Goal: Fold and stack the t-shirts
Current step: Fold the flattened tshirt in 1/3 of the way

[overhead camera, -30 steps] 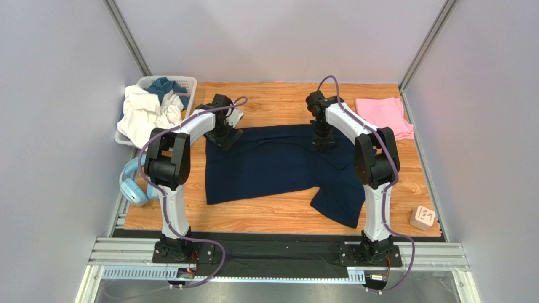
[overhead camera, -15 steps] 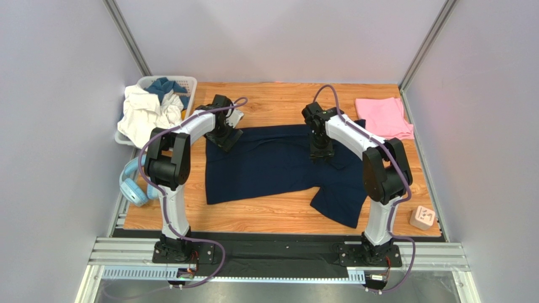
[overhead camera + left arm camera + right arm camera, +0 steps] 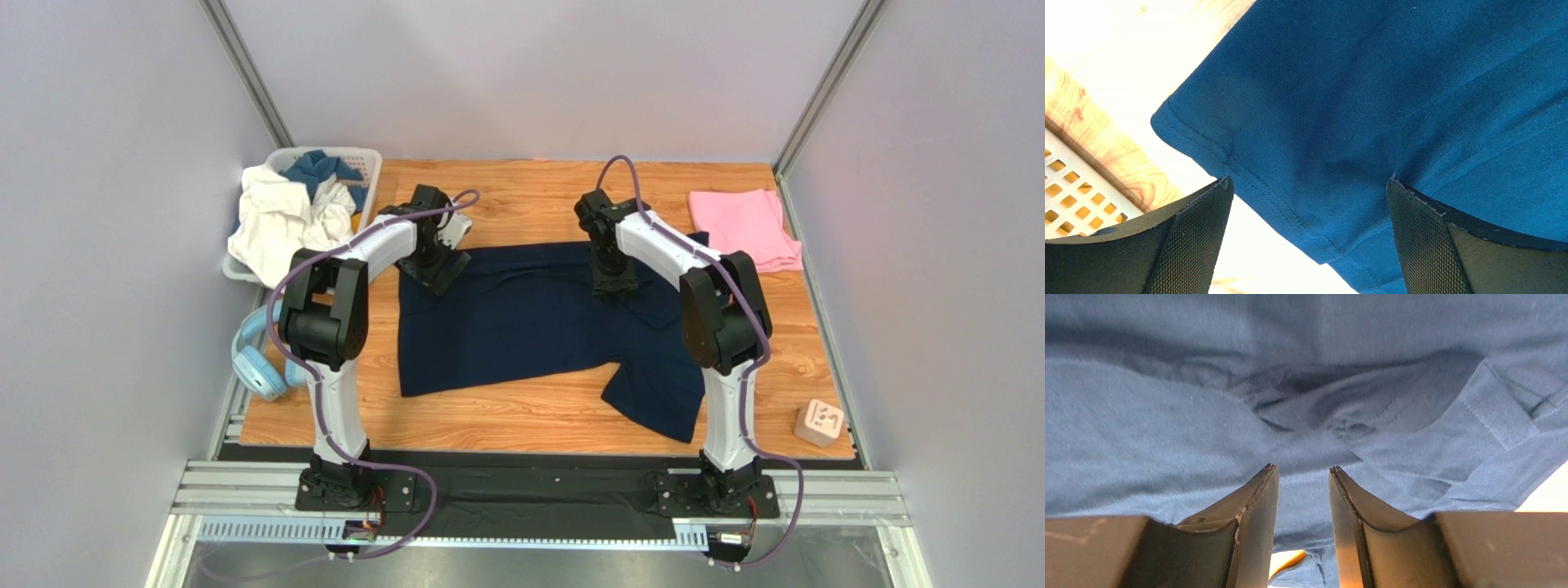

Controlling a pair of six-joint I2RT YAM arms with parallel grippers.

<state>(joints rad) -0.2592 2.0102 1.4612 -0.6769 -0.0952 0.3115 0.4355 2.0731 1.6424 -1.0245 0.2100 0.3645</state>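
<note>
At the near right corner of the counter [image 3: 528,423] a small wooden block [image 3: 818,424] is sitting, and light-blue headphones [image 3: 254,364] are lying at the left edge. The dark navy t-shirt [image 3: 515,325] is lying spread over the middle of the counter, its near right part reaching toward the right arm's base. The right arm [image 3: 718,306] is bending down over the shirt's far edge, where the cloth is bunching into wrinkles. The right jaws are standing narrowly apart, with nothing between the fingers [image 3: 1254,508]. The left arm [image 3: 331,306] is reaching to the shirt's far left corner, and the left jaws are gaping wide above the stitched hem, gripping nothing. Farther back, a white basket [image 3: 364,157] holding white and blue cloths is sitting at the far left. The light pink t-shirt [image 3: 742,229] is lying folded at the far right corner.
</note>
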